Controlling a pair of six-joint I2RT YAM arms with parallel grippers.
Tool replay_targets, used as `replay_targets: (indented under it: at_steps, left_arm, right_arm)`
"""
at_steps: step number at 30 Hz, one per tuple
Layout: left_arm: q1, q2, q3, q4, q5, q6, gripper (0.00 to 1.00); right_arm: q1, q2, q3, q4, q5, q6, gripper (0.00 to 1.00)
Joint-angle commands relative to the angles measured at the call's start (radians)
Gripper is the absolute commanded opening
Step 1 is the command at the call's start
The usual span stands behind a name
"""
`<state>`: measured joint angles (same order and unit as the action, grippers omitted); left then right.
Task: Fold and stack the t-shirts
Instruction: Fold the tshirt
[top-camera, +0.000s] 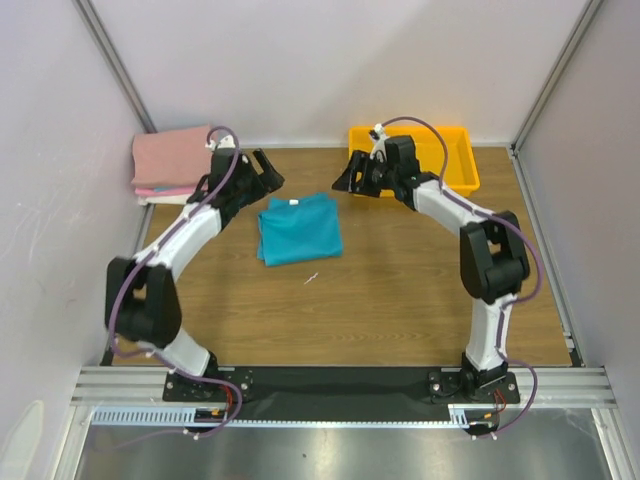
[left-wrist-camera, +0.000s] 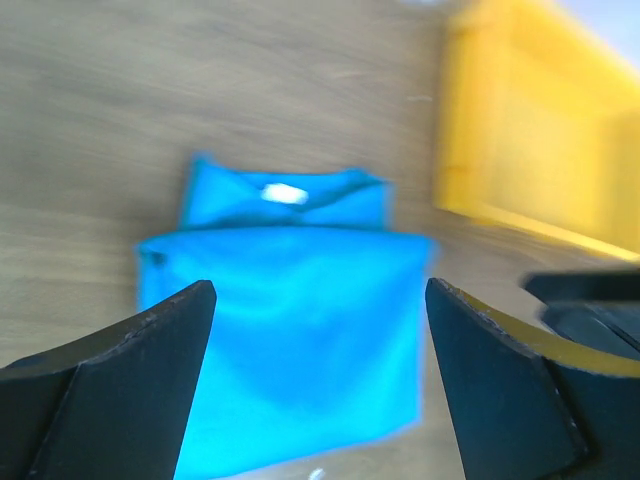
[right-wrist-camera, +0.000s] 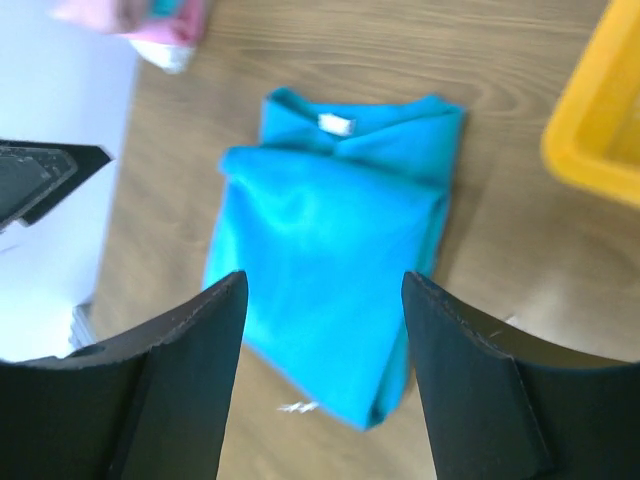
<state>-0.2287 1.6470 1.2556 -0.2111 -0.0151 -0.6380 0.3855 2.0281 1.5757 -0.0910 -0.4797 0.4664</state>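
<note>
Above the far edge of the teal t-shirt (top-camera: 300, 230), the left gripper (top-camera: 268, 172) and the right gripper (top-camera: 345, 178) hang with jaws spread wide and empty, one near each far corner and apparently clear of the cloth. Both wrist views look down between the fingers onto the shirt. It lies mid-table (top-camera: 400, 300), folded into a rough rectangle, with the collar and white neck label (right-wrist-camera: 336, 124) at its far edge. In the right wrist view the upper panel sits slightly askew on the layer beneath. The fold looks complete, so the step in hand is probably the transfer to the stack of pink and white t-shirts (top-camera: 172, 160) in the far left corner, well apart from the teal one. Lower each gripper onto an opposite side edge and pinch through every layer. Lift both ends together and level, so that the fold neither sags nor opens. Set the shirt squarely on the pile, edges aligned. Keep the right arm clear of the yellow tray (top-camera: 462, 168).
</note>
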Motion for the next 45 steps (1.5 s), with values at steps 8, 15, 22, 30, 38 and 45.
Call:
replay_targets:
  at_steps: [8, 15, 22, 30, 38, 45]
  left_arm:
    - [-0.027, 0.008, -0.228, 0.476, 0.221, -0.070, 0.89]
    - [-0.017, 0.184, -0.190, 0.654, 0.202, -0.161, 0.79]
    - [-0.008, 0.324, -0.137, 0.631, 0.165, -0.176, 0.71]
    - [0.015, 0.367, -0.154, 0.627, 0.214, -0.174, 0.70]
    - [0.014, 0.176, -0.067, 0.472, 0.288, 0.065, 0.82]
    - [0.015, 0.073, 0.145, 0.072, 0.218, 0.250, 0.89]
  right_arm:
    - [0.102, -0.128, -0.232, 0.287, 0.068, 0.116, 0.56]
    - [0.110, 0.058, -0.137, 0.344, 0.127, 0.160, 0.24]
    - [0.112, 0.147, -0.187, 0.355, 0.200, 0.132, 0.12]
    - [0.119, 0.123, -0.321, 0.416, 0.228, 0.150, 0.07]
    - [0.148, 0.055, -0.239, 0.332, 0.214, 0.129, 0.09]
    - [0.185, -0.141, -0.154, 0.202, 0.318, 0.067, 0.51]
